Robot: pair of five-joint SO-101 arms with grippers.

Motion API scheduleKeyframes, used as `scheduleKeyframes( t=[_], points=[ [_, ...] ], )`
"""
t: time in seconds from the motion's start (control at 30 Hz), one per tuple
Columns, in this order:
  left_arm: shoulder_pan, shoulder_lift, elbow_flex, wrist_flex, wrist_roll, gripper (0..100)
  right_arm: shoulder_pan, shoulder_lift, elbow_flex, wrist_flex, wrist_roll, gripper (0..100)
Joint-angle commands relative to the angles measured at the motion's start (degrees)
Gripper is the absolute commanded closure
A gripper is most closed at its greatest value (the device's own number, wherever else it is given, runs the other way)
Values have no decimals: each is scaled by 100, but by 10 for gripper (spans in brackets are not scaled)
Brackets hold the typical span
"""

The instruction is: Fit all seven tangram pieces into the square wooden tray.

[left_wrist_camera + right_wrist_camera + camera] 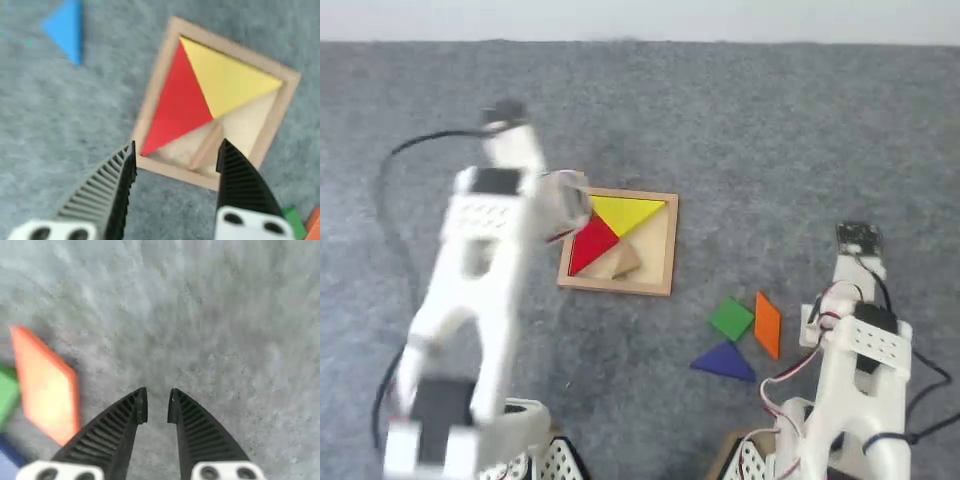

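The square wooden tray [665, 262] lies mid-table with a yellow triangle [625, 212], a red triangle [590, 244] and a tan piece [621, 263] inside. My left gripper [177, 145] hangs open above the tray's [152, 95] left rim, over the red triangle [175, 110] and beside the yellow one [227, 80]. A light blue triangle [65, 27] lies on the carpet left of the tray. A green square [731, 318], an orange parallelogram [767, 323] and a dark blue triangle [725, 360] lie right of the tray. My right gripper [157, 400] is shut, empty, over bare carpet beside the orange parallelogram [47, 385].
Grey carpet covers the whole table. The left arm [480, 280] stands over the area left of the tray, with a black cable [390, 190] looping behind it. The right arm [855, 350] sits folded at the right front. Open carpet lies at the back.
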Motion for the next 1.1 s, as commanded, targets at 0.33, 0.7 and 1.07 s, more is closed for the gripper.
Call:
scheduleKeyframes(
  t=[0.33,0.7,1.07],
  points=[
    [-1873,-1960,2448,-1899,-870,799,-4857,637,-3156,963,-976,824],
    [-2479,-1248,2492,-2567,-1767,981,-6343,4374,-5688,760,-3279,723],
    [-2488,-1204,2492,-2725,-1758,989,-6105,5464,-6699,1068,-3437,724]
  ],
)
